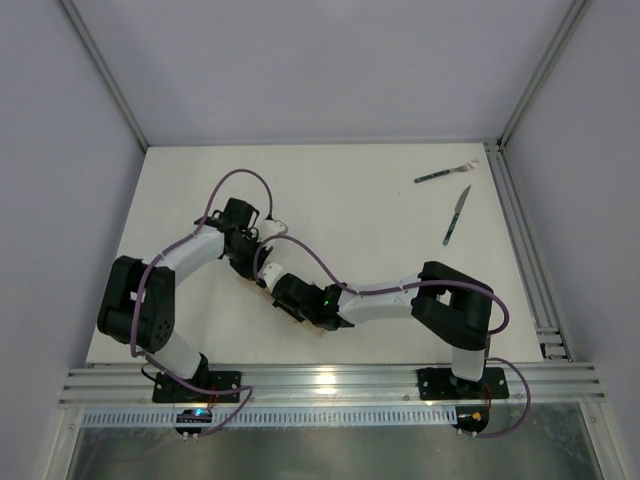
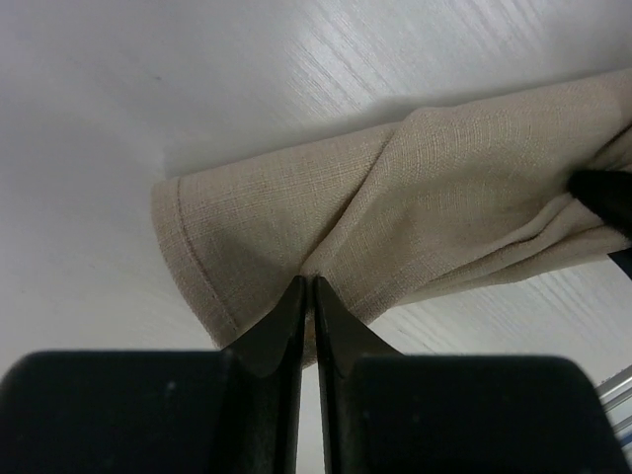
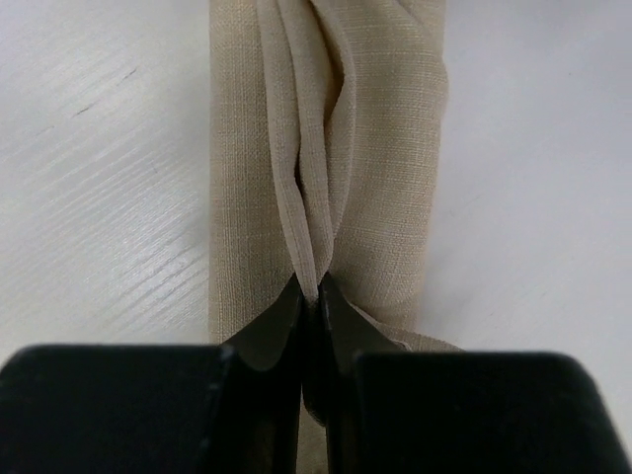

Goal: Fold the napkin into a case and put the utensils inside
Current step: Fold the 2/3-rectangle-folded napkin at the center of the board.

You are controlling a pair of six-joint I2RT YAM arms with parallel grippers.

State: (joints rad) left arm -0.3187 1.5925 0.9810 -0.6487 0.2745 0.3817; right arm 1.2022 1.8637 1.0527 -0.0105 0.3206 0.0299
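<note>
The napkin [image 2: 444, 197] is bunched into a narrow strip near the front middle of the table [image 1: 350, 200], and in the top view it's mostly hidden under both wrists. It's pinched from two sides. The left gripper [image 2: 306, 281] is clenched on a fold close to the hemmed end, and the right gripper [image 3: 311, 286] is clamped on a ridge of pleats. Guessing it's gripped like that so the cloth can be pulled taut and the fold squared up. The fork [image 1: 445, 174] and knife [image 1: 456, 216] are laid well apart from it at the far right, clear of the folding. No pocket can be made out yet.

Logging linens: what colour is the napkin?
The napkin is plain beige-tan; clearest in left wrist view.
</note>
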